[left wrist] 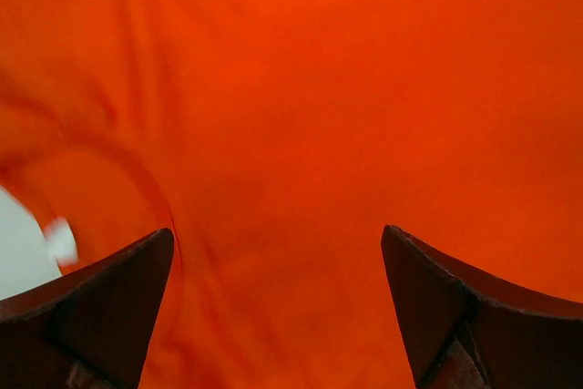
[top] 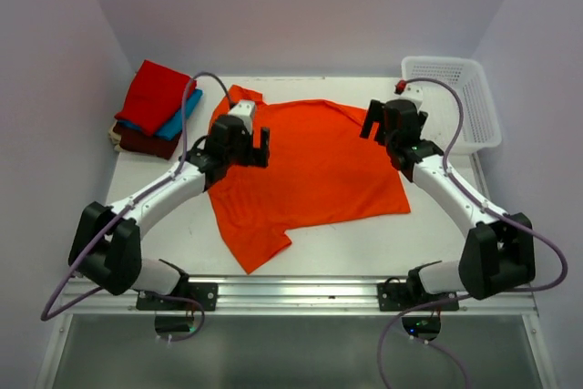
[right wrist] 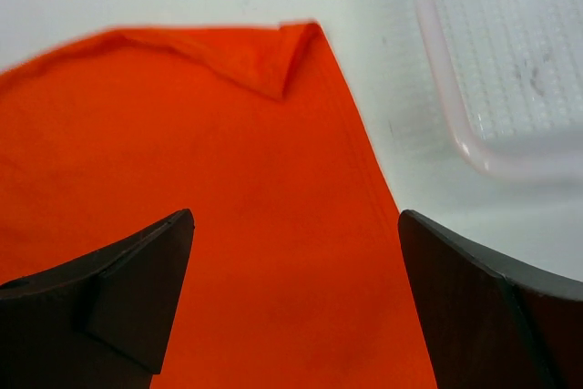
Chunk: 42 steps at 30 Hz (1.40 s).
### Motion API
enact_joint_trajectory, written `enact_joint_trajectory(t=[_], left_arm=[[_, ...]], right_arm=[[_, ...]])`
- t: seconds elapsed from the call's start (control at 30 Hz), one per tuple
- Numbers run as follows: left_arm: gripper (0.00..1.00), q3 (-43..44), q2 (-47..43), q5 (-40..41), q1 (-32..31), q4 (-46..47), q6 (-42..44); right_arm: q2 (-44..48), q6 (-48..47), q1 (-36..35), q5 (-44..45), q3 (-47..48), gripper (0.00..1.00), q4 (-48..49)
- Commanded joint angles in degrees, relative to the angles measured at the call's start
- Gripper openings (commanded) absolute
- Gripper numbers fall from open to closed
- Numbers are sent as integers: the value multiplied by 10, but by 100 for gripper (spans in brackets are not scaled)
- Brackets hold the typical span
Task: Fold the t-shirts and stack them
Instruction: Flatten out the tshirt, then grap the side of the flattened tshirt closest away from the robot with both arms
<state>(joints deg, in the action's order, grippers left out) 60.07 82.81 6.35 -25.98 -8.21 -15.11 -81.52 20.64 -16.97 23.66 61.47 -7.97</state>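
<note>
1. While I am looking down through the top camera, the orange t-shirt (top: 310, 170) is lying spread out in the middle of the table (top: 364, 243), a bit crooked, between my two arms.
2. My left gripper (top: 244, 154) is hovering over the left side of the shirt. Its jaws are standing wide apart and are holding nothing. Its wrist camera is showing only orange cloth between the fingers (left wrist: 109, 298).
3. My right gripper (top: 387, 125) is hanging over the far right edge of the shirt. Its jaws are wide apart too, with nothing in them. A small corner of the cloth (right wrist: 282, 61) is lying folded over there.
4. I am guessing the shirt is soft, light and floppy. It will bend, sag and wrinkle, but it will not break. I am thinking the best places to pinch are the edges and corners, one for each gripper, so the cloth lifts flat and does not bunch up.
5. Three folded shirts are sitting in a pile at the far left corner. The red t-shirt (top: 155, 93) is on top, the turquoise-blue t-shirt (top: 178, 120) is peeking out under it, and the dark maroon t-shirt (top: 146, 141) is at the bottom.
6. The white mesh basket (top: 474, 102) is sitting at the far right corner, near the right gripper. I am seeing nothing inside it.
</note>
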Motion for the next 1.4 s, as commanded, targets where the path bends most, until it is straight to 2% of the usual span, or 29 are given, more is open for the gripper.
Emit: enact_joint_trajectory(t=[0.0, 0.1, 0.17, 0.23, 0.27, 0.33, 0.37, 0.47, 0.6, 0.67, 0.73, 0.83, 1.13, 1.37], left_arm=[[100, -113, -84, -9, -29, -107, -82], [100, -193, -177, -30, -64, -125, -152], [100, -214, -214, -10, -93, -170, -197], [100, -207, -244, 12, -149, -224, -239], [100, -196, -247, 10, -197, -238, -251], [100, -179, -234, 13, -246, -274, -285], [100, -164, -221, 9, -297, -283, -291], [100, -152, -156, -5, -369, -309, -297], [99, -183, -109, -14, -377, -286, -290], [91, -190, -102, -25, -378, -286, -296], [89, -183, -97, -4, -386, -320, -308], [86, -193, -99, 11, -399, -354, -323], [80, -253, -108, -15, -409, -348, -346], [74, -260, -96, -26, -409, -317, -338]], right_arm=[[79, 20, -6, -13, -78, 99, -88], [142, 37, -17, -5, -129, 99, -120], [198, 40, -21, -2, -147, 99, -140], [235, 39, -21, -3, -162, 99, -156], [243, 39, -22, -3, -165, 99, -171], [253, 44, -22, -7, -171, 99, -182], [255, 44, -22, -13, -171, 99, -185], [243, 50, -23, -17, -167, 99, -195], [238, 53, -22, -20, -167, 99, -201], [241, 53, -22, -17, -171, 98, -204], [246, 54, -23, -16, -173, 97, -204], [245, 56, -22, -16, -179, 97, -201], [238, 65, -22, -3, -174, 93, -209], [244, 73, -23, -8, -188, 80, -195]])
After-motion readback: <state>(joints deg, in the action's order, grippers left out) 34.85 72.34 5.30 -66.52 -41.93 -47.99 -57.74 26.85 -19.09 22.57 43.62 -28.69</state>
